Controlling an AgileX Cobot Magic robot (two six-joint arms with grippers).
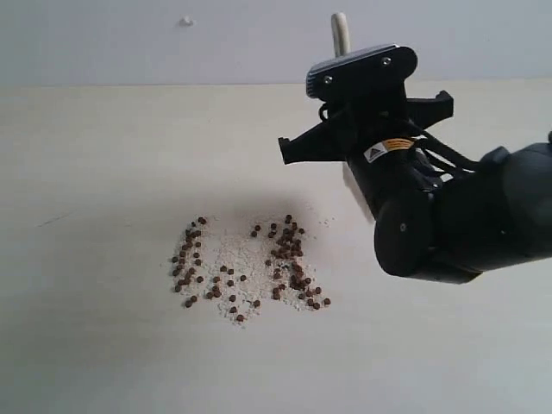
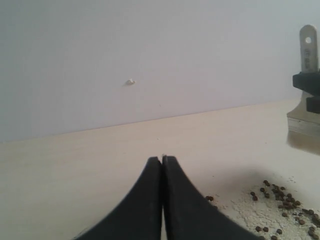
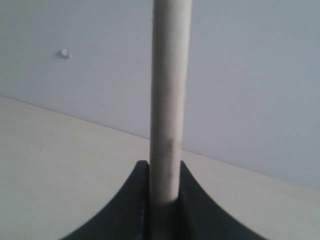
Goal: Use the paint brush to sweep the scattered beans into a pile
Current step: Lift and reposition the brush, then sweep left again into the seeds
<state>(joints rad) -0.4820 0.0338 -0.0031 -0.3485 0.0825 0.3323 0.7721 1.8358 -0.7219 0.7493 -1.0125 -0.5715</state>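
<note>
While beans (image 1: 246,263) lie scattered, brush (image 3: 170,100) stands clamped.

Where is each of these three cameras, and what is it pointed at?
Exterior view: off the arms, looking down at the beans on the table; right arm shows.
Left wrist view: low over the table, facing the wall; shut left gripper shows.
Right wrist view: faces the wall; right gripper clamps the paint brush.
Exterior and left wrist views share beans and brush.

Glossy black right arm (image 1: 457,220), silver screws, yellow warning label, black cables, tapered black claw fingers (image 2: 150,205)
</note>
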